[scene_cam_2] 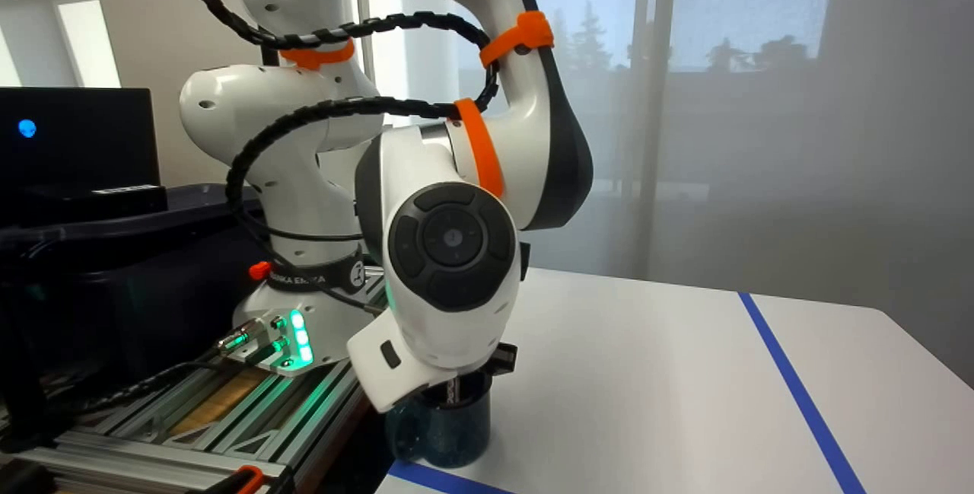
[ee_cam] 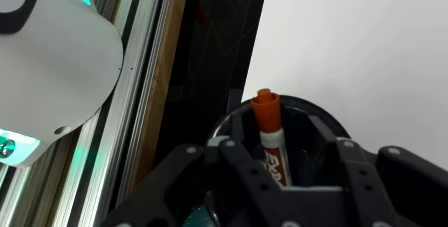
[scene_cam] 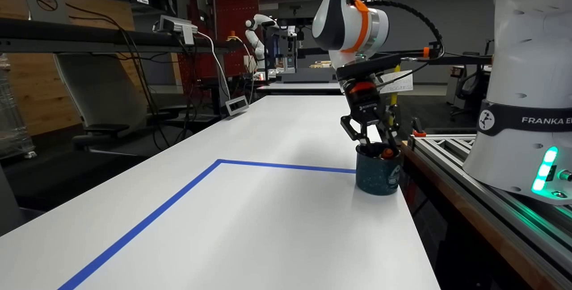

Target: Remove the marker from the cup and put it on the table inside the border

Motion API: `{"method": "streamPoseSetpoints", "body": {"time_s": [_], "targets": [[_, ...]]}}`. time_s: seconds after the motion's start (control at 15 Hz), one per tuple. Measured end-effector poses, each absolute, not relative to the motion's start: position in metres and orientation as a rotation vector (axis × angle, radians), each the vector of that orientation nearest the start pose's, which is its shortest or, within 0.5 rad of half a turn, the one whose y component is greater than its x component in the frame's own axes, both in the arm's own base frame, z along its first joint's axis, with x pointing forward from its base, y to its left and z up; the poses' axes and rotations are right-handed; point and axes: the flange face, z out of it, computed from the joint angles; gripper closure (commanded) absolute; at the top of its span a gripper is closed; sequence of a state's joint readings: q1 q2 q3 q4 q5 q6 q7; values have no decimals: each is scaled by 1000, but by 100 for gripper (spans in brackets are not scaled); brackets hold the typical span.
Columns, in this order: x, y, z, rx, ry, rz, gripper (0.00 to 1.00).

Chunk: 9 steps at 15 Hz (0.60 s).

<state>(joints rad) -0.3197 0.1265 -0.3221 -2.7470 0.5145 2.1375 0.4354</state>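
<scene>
While my pincer (ee_cam: 279,128) stands wide astride the marker (ee_cam: 272,139) in the cup (scene_cam: 377,176), I expect a light, stiff, slightly slick barrel (ee_cam: 275,162), best clasped just below the orange cap (ee_cam: 267,115)

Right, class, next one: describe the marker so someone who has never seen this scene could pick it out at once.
Start at the white table and follow its edge beside the robot's base to a dark teal, speckled cup beneath the gripper. The marker stands inside, orange cap upward; that bright colour sets it apart from the dark cup and the black fingers around it.
</scene>
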Motion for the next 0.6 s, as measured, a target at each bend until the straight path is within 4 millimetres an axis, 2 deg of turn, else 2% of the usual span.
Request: {"method": "streamPoseSetpoints", "body": {"time_s": [0.2,0.47,0.53,0.6], "targets": [[250,-168,146,-1895,1841,932,52],[248,-167,138,-1890,1847,935,56],[247,-167,137,-1887,1848,935,62],[247,-167,136,-1886,1849,935,74]]}}
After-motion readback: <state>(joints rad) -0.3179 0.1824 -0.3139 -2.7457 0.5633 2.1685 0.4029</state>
